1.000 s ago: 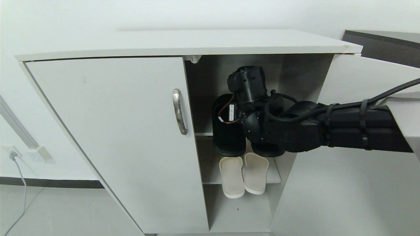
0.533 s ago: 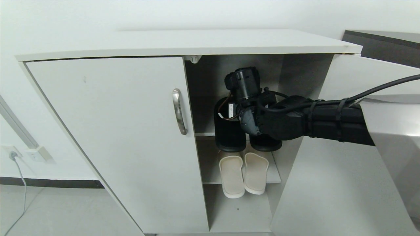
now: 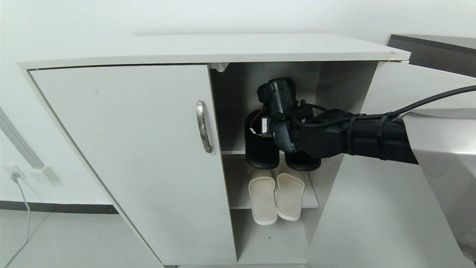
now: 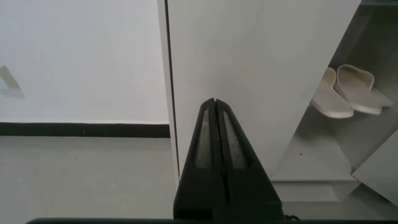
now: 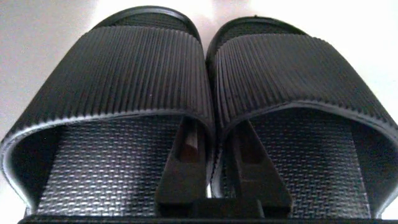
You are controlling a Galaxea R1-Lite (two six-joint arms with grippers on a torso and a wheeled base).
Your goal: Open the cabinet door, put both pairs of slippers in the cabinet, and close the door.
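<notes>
A pair of black slippers (image 3: pixel 262 149) is held side by side at the upper shelf (image 3: pixel 232 152) of the white cabinet (image 3: pixel 223 46), heels hanging past the shelf's front edge. My right gripper (image 5: pixel 214 140) is slightly open at the black slippers (image 5: pixel 143 74), one finger inside each, with their inner walls between. A pair of white slippers (image 3: pixel 275 199) lies on the shelf below, ends overhanging its edge. My left gripper (image 4: pixel 214 106) is shut with nothing in it, low in front of the closed left door (image 4: pixel 249 62); the white slippers (image 4: pixel 345 90) show beyond it.
The cabinet's right door (image 3: pixel 372 208) stands wide open under my right arm. The left door (image 3: pixel 122 149) is closed, with a metal handle (image 3: pixel 202 126). A wall socket with a cable (image 3: pixel 15 176) sits at the far left above grey floor (image 3: pixel 55 242).
My right arm has carried the black slippers a little deeper into the cabinet over the upper shelf. The white slippers and the doors stay as they were.
</notes>
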